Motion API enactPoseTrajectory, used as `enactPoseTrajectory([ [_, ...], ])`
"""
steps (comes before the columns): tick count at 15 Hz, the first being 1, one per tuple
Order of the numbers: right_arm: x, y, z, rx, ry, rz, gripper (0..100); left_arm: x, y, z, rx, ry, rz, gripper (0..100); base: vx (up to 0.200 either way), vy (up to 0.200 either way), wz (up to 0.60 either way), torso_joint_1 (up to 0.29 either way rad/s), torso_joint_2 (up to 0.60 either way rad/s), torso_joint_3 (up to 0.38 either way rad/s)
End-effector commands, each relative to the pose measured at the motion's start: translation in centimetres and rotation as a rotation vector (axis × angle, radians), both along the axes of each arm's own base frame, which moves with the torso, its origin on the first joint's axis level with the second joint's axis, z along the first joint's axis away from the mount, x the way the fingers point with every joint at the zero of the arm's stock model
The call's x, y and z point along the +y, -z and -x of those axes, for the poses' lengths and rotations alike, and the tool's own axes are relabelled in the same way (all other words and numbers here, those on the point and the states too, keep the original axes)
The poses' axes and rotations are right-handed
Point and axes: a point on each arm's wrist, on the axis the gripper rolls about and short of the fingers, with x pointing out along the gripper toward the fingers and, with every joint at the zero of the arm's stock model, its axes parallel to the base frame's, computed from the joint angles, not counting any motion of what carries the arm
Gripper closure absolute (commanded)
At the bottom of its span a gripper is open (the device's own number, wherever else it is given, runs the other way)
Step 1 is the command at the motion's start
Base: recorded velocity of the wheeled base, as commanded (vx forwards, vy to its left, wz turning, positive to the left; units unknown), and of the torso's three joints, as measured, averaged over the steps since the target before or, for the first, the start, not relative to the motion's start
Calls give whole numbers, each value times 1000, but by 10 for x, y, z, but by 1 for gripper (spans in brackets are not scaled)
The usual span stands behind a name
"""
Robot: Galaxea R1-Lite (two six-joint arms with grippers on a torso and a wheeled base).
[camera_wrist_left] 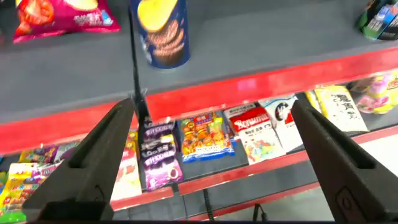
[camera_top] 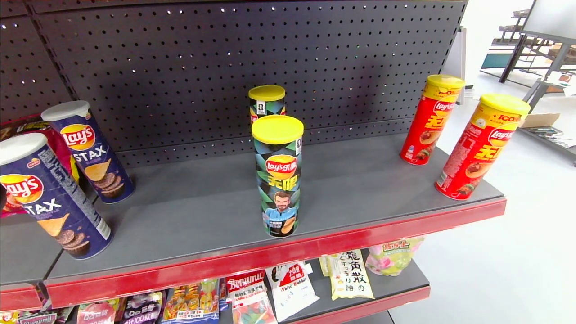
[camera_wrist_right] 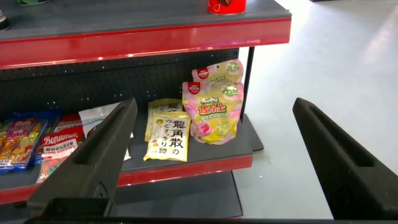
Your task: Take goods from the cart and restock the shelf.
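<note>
Partly restocked, apparently: navy white-lidded chip cans [camera_top: 90, 153] at nine o'clock, red yellow-lidded cans [camera_top: 481, 148] at three, green yellow-lidded cans [camera_top: 279, 180] between, on grey red-edged metal shelf [camera_top: 360, 180]; gaps left; left fingers [camera_wrist_left: 93, 162] and right fingers [camera_wrist_right: 93, 162] spread, empty.

- We find a logo and bold lettering on the blue cans [camera_top: 54, 198], green cans [camera_top: 279, 180] and red cans [camera_top: 483, 148].
- The lower packets [camera_top: 348, 274] bear print, East Asian characters on some.
</note>
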Motion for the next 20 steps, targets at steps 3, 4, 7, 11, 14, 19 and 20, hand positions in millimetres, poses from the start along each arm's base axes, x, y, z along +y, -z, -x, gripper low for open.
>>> enactPoseTrajectory([
  [3, 0, 0, 0, 3, -2, 2, 0, 2, 24, 20, -97, -6, 51, 0, 0, 0, 0, 0, 0, 0],
  [4, 0, 0, 0, 0, -2, 1, 0, 2, 29, 18, -84, -16, 64, 0, 0, 0, 0, 0, 0, 0],
  [7, 0, 0, 0, 1, 0, 1, 0, 1, 35, 13, -92, -15, 67, 0, 0, 0, 600, 4, 4, 4],
  [11, 0, 0, 0, 0, 0, -1, 0, 1, 46, 7, -78, -15, 67, 0, 0, 0, 450, 4, 4, 2],
  [14, 0, 0, 0, 0, 0, -1, 0, -1, 74, -8, -131, 0, 30, 0, 0, 0, 0, 0, 0, 0],
  [19, 0, 0, 0, 0, 0, -2, 0, -2, 80, -9, -106, 30, 24, 0, 0, 0, 0, 0, 0, 0],
  [20, 0, 0, 0, 1, 0, -2, 0, -3, 79, -9, -107, -56, 18, 0, 0, 0, 0, 0, 0, 0],
])
